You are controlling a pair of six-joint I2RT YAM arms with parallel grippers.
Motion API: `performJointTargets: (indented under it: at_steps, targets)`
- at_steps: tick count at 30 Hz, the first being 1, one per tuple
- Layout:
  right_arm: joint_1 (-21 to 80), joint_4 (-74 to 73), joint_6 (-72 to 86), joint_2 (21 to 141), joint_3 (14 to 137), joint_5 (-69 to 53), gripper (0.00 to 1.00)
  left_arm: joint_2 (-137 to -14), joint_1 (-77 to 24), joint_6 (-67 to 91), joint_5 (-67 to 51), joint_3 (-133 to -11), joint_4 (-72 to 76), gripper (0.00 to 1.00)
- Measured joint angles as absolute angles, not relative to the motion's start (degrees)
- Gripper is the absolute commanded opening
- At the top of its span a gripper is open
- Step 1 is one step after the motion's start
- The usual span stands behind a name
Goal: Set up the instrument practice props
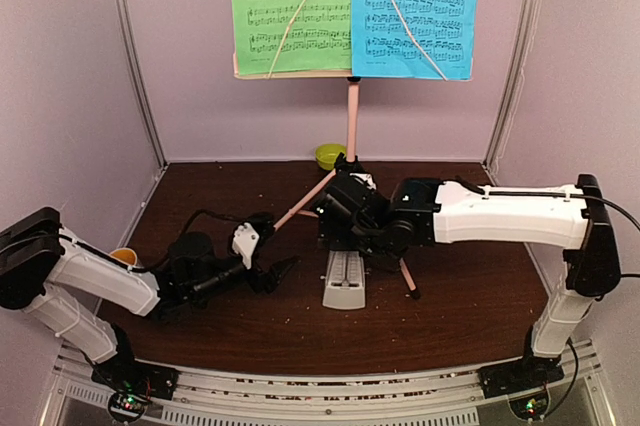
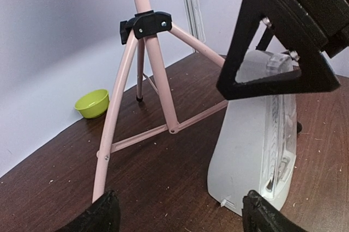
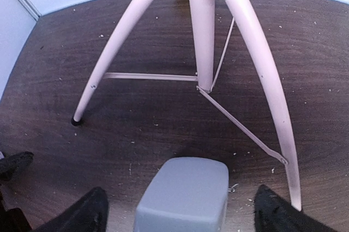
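Stand [image 1: 352, 116] up at back of desk [image 1: 230, 331], green sheet [image 1: 290, 6] and blue sheet [image 1: 415, 6] on it. Metronome [image 1: 344, 281] stands between its legs. Right hand [image 3: 182, 213] wide open just above it, holds nothing. Left hand [image 1: 278, 271] open, empty, beside it. Setup looks nearly done. Next, I think: lift hands away, no bumping.

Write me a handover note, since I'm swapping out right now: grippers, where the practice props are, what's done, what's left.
Left gripper: open, empty, low over the table, left of the metronome.
Right gripper: open, straddling the metronome's top, not gripping.
Music stand upright at the back; green sheet and blue sheet on its desk; metronome standing between its front legs.
Done: all props look placed. Left: probably just pull both arms clear.
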State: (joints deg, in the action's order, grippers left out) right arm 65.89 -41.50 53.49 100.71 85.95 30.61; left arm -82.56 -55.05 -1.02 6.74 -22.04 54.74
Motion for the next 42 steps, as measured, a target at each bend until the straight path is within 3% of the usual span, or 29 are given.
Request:
performJointTargets:
  at_steps: [5,10,17,23,42]
  targets:
    - [65.9,-39.1,54.6,99.8,85.1,30.8,1.0,-82.1,-55.6,1.5,6.8,-26.4,48.6,0.92]
    - [65.8,-32.4,51.8,91.2,77.0,31.9,1.0,-82.0,-60.5,3.9,8.9,-29.8,44.4,0.97]
    - [62.0,-12.8,41.6,72.6,57.7,28.4,1.0,-82.5,-65.7,11.2,14.6,-35.7,40.6,0.98]
    - [56.0,-1.0,36.3,63.9,44.1,22.5,1.0,-88.7,-67.9,16.5,20.1,-39.2,41.3,0.98]
    - [51.0,5.0,32.7,56.1,36.8,18.6,1.0,-102.5,-71.5,22.4,34.4,-60.9,24.7,0.95]
